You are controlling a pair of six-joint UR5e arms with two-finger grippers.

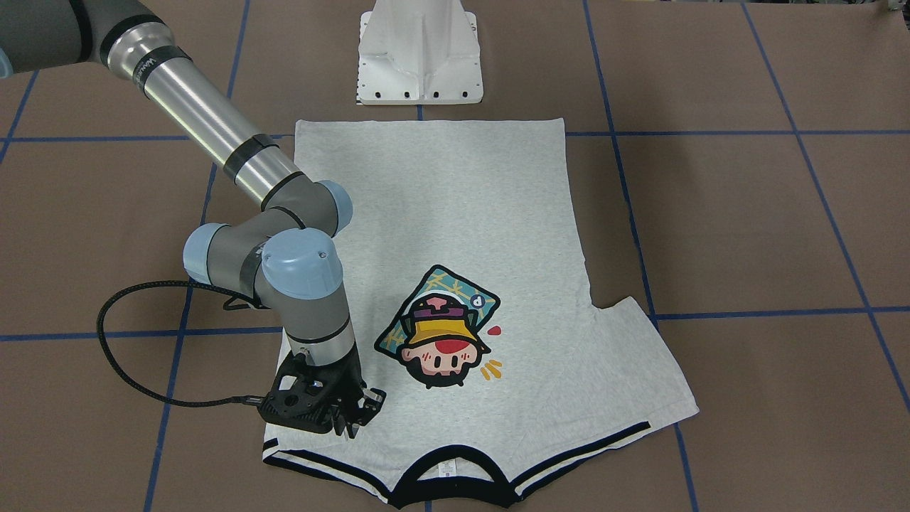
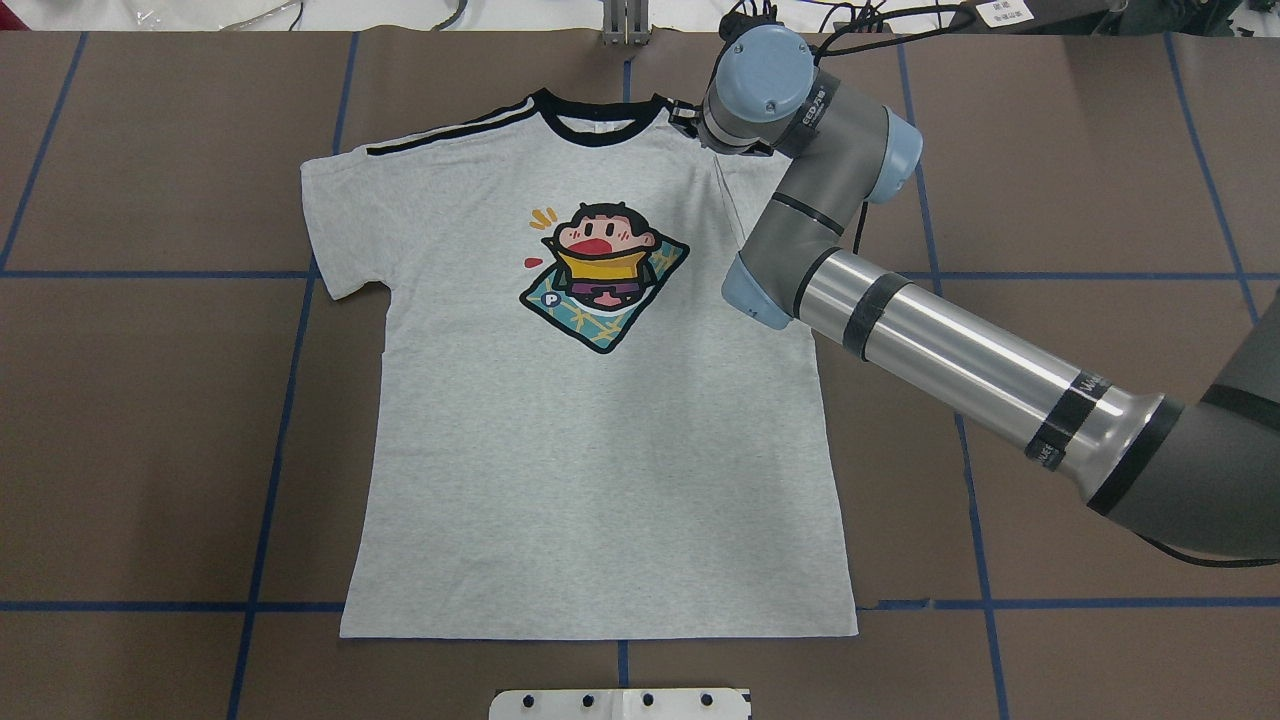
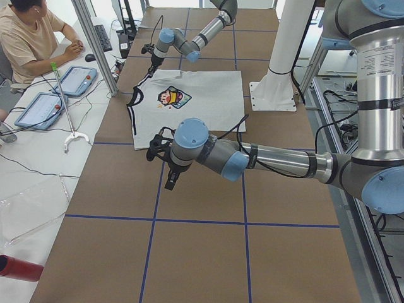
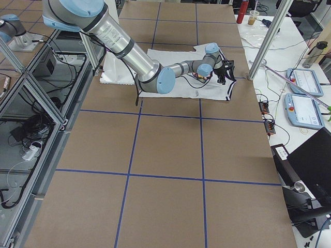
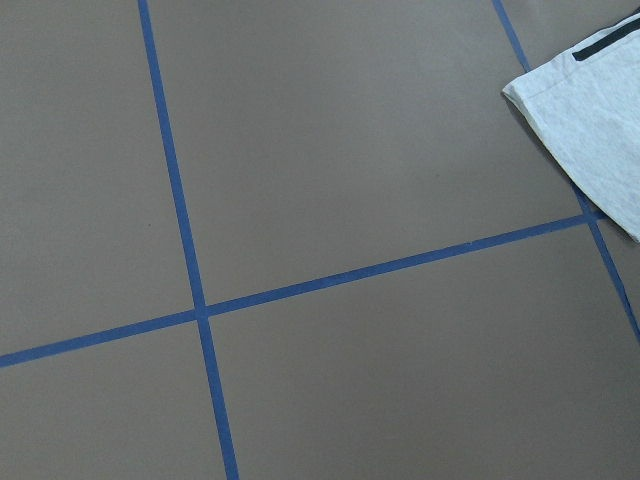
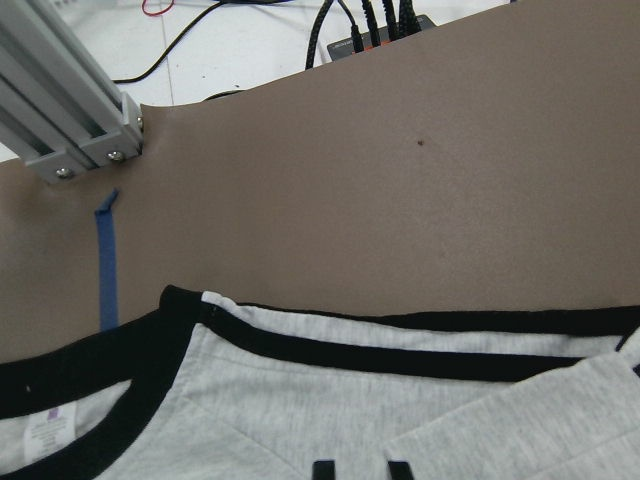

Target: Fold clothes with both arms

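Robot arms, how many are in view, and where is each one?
2. The right arm reaches over the T-shirt, its tool down beside the collar. The left arm hangs over bare table, off the shirt, near its other sleeve.

So the right arm (image 1: 206,121) is stretched way out, wrist folded so the right gripper (image 1: 353,421) points straight down, fingertips (image 6: 320,470) a bit apart, while the left arm (image 3: 284,161) reaches out high, left gripper (image 3: 169,183) aimed downward.

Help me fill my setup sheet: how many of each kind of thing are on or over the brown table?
T-shirt: 1
Robot arms: 2 (left arm, right arm)
White base: 1
Total: 4
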